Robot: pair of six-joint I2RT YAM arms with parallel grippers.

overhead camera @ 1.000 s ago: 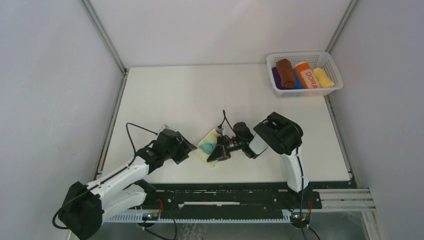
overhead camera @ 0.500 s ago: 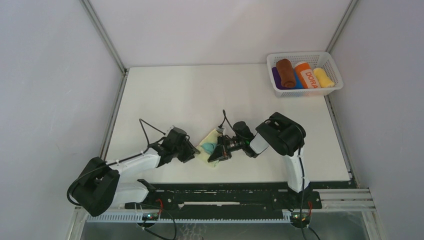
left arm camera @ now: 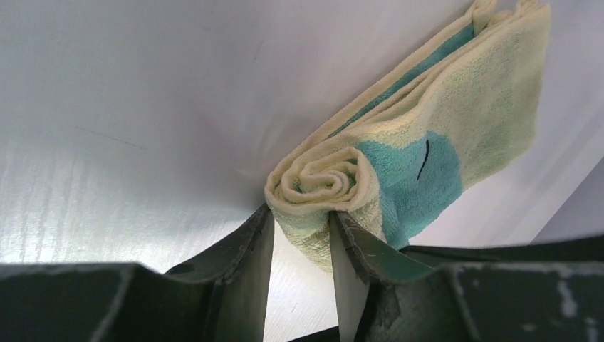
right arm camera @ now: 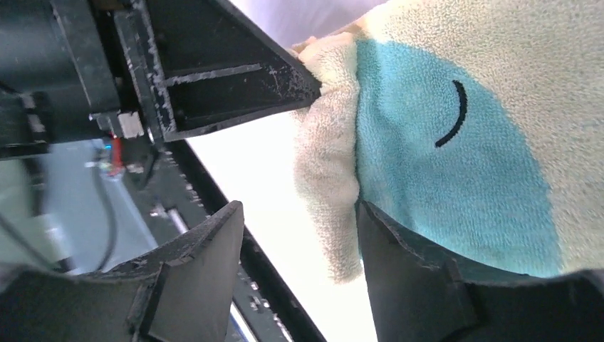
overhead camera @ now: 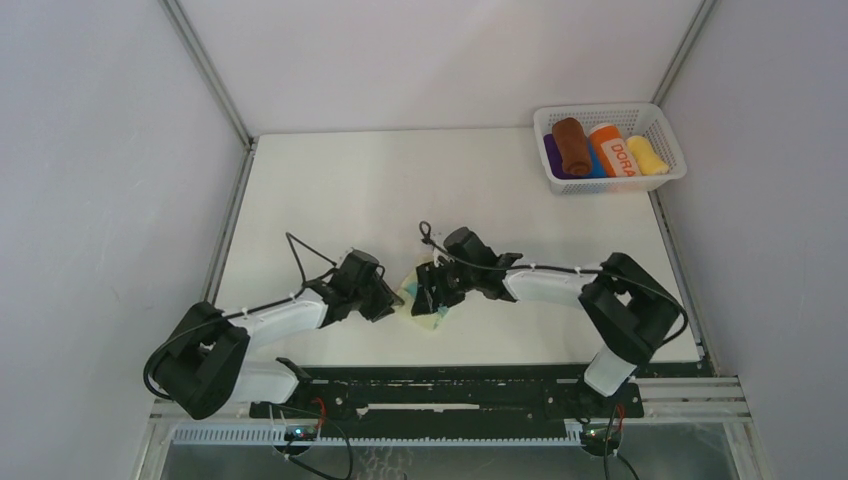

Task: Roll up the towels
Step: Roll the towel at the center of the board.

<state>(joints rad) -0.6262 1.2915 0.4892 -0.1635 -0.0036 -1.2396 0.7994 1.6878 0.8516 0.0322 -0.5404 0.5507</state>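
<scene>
With the teal towel [left arm camera: 427, 164] part-rolled, your left gripper [left arm camera: 299, 214] has its jaws pinched on the coiled end while your right gripper [right arm camera: 299, 214] has its jaws open alongside; next, grip there and roll onward.

towel [left arm camera: 441, 142]: left gripper [left arm camera: 300, 211], right gripper [right arm camera: 299, 206] flank it (tight) | table [overhead camera: 400, 190] beyond seemingly open | basket [overhead camera: 612, 184] far-right

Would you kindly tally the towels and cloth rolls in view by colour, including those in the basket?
Rust-brown roll: 1
Purple roll: 1
Blue roll: 1
Orange roll lettered DORA: 1
Yellow roll: 1
Teal and cream towel, on the table: 1
Total: 6, with the five rolls in the basket.
</scene>
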